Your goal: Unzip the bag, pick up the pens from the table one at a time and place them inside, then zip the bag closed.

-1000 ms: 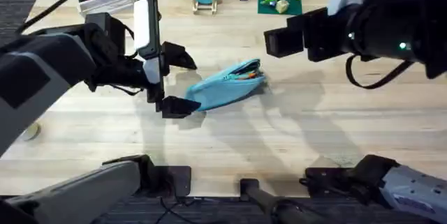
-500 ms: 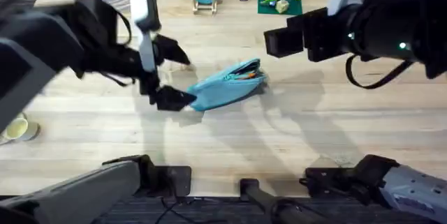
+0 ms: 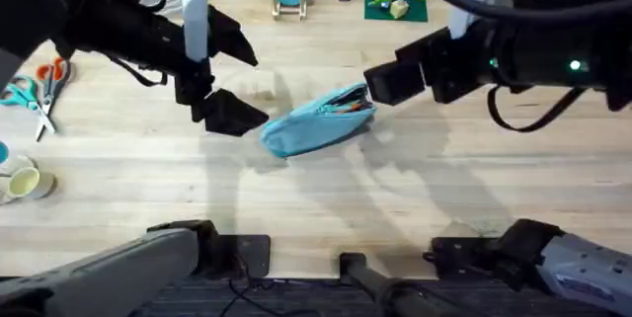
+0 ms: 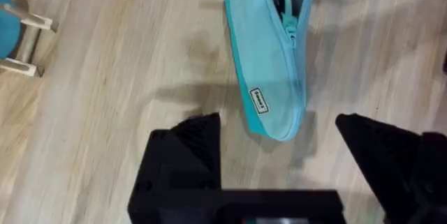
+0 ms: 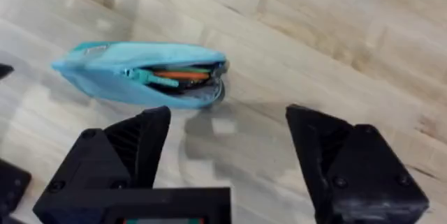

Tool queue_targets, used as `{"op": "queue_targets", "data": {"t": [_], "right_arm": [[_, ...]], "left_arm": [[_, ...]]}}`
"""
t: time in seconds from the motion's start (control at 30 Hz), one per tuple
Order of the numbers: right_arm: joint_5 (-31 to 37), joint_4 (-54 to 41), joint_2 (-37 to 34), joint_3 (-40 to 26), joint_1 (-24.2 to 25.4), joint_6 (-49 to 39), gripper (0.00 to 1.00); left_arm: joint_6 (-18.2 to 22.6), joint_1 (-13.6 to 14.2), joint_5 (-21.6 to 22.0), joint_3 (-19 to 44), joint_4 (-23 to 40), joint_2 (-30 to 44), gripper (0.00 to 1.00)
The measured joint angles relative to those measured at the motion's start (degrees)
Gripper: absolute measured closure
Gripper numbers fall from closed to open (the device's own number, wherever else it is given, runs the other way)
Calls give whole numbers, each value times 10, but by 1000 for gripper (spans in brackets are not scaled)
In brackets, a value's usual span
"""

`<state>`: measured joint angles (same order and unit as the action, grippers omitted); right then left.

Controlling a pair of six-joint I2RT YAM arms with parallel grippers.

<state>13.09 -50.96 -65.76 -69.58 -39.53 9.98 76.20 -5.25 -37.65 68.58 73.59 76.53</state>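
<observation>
At the far left of the surface (image 3: pixel 326 198), orange-handled scissors (image 3: pixel 47 85) are seen lying flat, with a small roll of tape (image 3: pixel 22 183) nearer the front edge. Next comes the left gripper (image 3: pixel 230 78), held above the wood with its fingers spread wide and nothing between them. In the left wrist view the two dark fingers (image 4: pixel 187 155) are set apart, and the near end of the bag (image 3: pixel 318 123) is seen lying in the gap ahead of them, not touched by either one.

The bag is found in the middle of the surface, lying on its side at a slant, its closed end toward the left gripper and its open end toward the right one. The zipper is partly undone there, and an orange pen (image 5: pixel 183 75) is glimpsed inside the mouth beside a teal pull tab (image 5: pixel 137 75). A small white label (image 4: pixel 258 100) is sewn on the bag's side; its print cannot be read.

To the right, the right gripper (image 3: pixel 380 84) is held just beside the open end, fingers wide apart and empty. In the right wrist view the bag is seen lying beyond the fingertips, clear of both.
</observation>
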Motion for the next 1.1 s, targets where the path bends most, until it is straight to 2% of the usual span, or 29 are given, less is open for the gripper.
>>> {"op": "queue_targets", "data": {"t": [0.87, 1.1], "right_arm": [[-11, -12, 0, 0, 0, -2, 5], [-60, -3, -4, 0, 0, -22, 5]], "left_arm": [[-2, 1, 4, 0, 4, 0, 8], [-2, 1, 4, 0, 3, 0, 6]]}}
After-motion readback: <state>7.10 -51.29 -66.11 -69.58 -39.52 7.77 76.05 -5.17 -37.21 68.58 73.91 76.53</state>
